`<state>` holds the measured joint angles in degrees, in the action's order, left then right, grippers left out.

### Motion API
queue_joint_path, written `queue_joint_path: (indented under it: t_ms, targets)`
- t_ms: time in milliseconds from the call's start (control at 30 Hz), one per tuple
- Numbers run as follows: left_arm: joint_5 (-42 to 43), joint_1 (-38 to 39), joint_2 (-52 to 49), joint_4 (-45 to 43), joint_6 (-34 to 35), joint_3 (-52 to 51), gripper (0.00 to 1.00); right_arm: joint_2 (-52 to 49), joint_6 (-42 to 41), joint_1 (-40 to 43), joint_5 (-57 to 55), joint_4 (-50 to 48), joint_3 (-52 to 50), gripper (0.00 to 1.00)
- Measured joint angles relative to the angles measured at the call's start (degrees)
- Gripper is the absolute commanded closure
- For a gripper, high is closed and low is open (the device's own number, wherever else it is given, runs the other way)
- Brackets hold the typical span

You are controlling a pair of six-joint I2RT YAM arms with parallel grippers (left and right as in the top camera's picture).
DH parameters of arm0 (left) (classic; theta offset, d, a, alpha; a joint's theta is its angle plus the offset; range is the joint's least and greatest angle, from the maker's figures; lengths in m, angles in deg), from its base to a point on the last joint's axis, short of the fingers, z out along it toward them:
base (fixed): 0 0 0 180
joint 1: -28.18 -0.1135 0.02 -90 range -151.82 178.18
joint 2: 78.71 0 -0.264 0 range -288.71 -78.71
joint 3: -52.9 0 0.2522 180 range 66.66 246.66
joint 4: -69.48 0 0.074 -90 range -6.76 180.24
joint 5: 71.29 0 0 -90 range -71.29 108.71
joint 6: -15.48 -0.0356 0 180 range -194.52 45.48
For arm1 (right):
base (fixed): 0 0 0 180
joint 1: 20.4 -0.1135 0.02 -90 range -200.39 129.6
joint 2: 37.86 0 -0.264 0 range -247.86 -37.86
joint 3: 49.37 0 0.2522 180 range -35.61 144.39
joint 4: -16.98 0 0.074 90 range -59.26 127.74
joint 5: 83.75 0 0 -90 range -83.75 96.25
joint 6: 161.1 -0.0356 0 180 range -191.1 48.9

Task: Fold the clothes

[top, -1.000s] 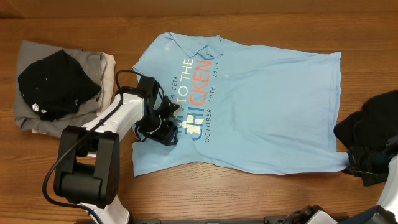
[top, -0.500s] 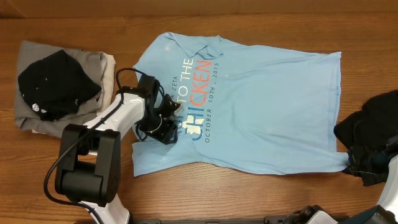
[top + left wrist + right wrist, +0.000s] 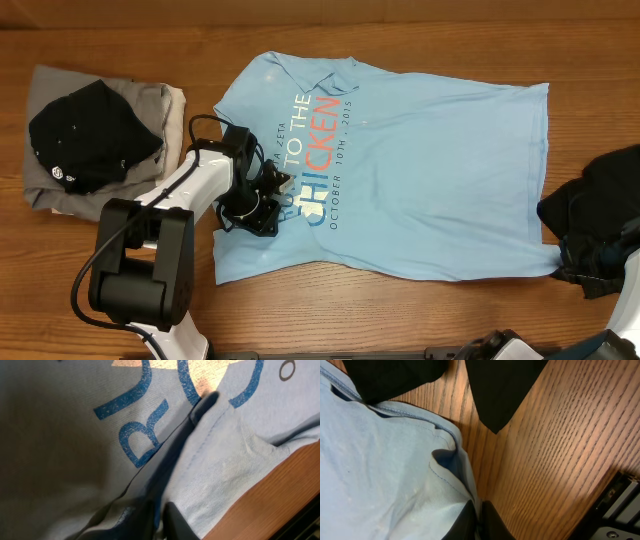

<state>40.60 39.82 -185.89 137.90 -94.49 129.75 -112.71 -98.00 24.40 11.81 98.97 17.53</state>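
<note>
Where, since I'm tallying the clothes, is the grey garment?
Overhead view, far left: the grey garment lies under a black one, left of the T-shirt.

Bench (image 3: pixel 420 30): bare strip along the far edge, open across the full width. T-shirt (image 3: pixel 430 170) covers the centre. Left side: folded stack (image 3: pixel 100 130) sits near the bench edge, and the left arm (image 3: pixel 190 190) fills the gap between it and the shirt. Right side: black garment heap (image 3: pixel 595 200) lies just beside the shirt's edge. Bare wood runs along the near strip below the shirt.
</note>
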Motion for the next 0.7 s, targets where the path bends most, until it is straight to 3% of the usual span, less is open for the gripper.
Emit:
queue_joint_path:
  t_ms: [200,600,700]
  targets:
    - [0.0,0.0,0.0,3.3,0.1,1.3,0.96,0.0,0.0,0.0,0.0,0.0,0.0,0.94]
    - [0.5,0.0,-0.4,13.0,0.1,14.4,0.96,0.0,0.0,0.0,0.0,0.0,0.0,0.94]
    - [0.5,0.0,-0.4,14.4,0.1,15.5,0.9,0.0,0.0,0.0,0.0,0.0,0.0,0.94]
